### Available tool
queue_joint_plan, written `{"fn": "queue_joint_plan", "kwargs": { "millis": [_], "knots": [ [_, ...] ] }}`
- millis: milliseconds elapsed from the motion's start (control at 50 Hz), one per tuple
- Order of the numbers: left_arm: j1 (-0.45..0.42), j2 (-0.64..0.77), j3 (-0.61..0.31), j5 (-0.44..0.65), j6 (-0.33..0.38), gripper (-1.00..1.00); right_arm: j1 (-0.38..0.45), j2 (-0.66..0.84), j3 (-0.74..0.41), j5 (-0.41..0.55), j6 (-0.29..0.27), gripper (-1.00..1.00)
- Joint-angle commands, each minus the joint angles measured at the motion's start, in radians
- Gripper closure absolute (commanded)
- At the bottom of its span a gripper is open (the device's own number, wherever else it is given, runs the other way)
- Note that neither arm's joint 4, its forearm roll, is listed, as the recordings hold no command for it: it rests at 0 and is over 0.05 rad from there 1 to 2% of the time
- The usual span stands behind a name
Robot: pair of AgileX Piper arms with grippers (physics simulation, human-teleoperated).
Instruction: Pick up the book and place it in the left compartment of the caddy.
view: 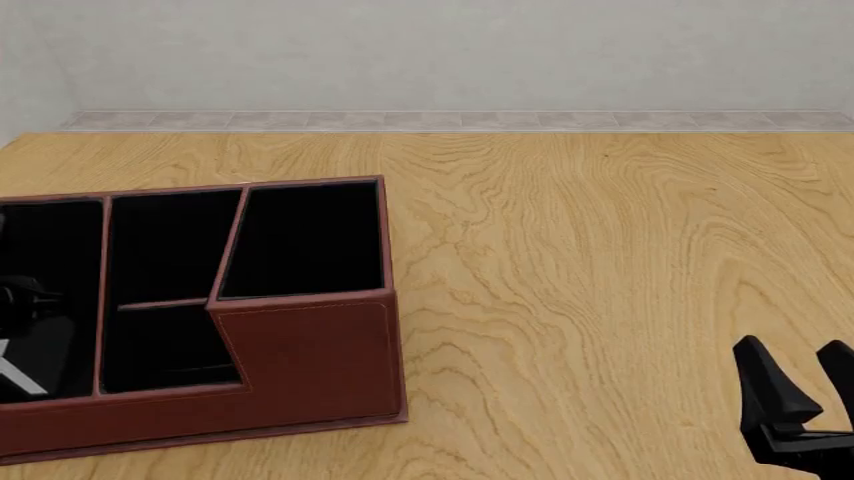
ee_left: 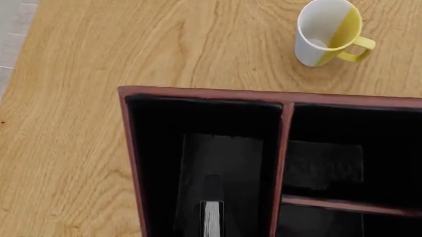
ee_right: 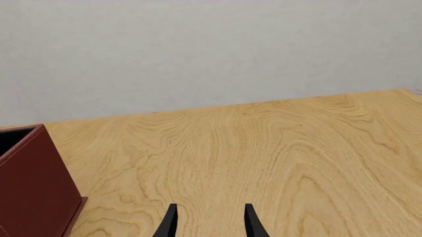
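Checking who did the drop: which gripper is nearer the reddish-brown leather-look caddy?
Left. The left gripper sits over the caddy's left compartment; the right gripper hovers far to its right.

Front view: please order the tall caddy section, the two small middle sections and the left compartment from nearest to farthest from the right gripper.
From the right gripper:
1. Tall caddy section, the caddy's right end.
2. Small middle sections, centre.
3. Left compartment, far left end.

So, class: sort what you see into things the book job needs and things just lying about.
Needed:
book, standing on edge in the left compartment
caddy
left pincer

Lying about:
white and yellow mug
right pincer, open over the table
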Motion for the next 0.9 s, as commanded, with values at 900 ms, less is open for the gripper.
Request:
{"fn": "queue_joint_plan", "kwargs": {
  "millis": [900],
  "knots": [
    [0.013, 0.044, 0.049, -0.065, 0.006, 1.0, -0.002, -0.02, -0.002, 0.019, 0.0, -1.0]
  ]
}}
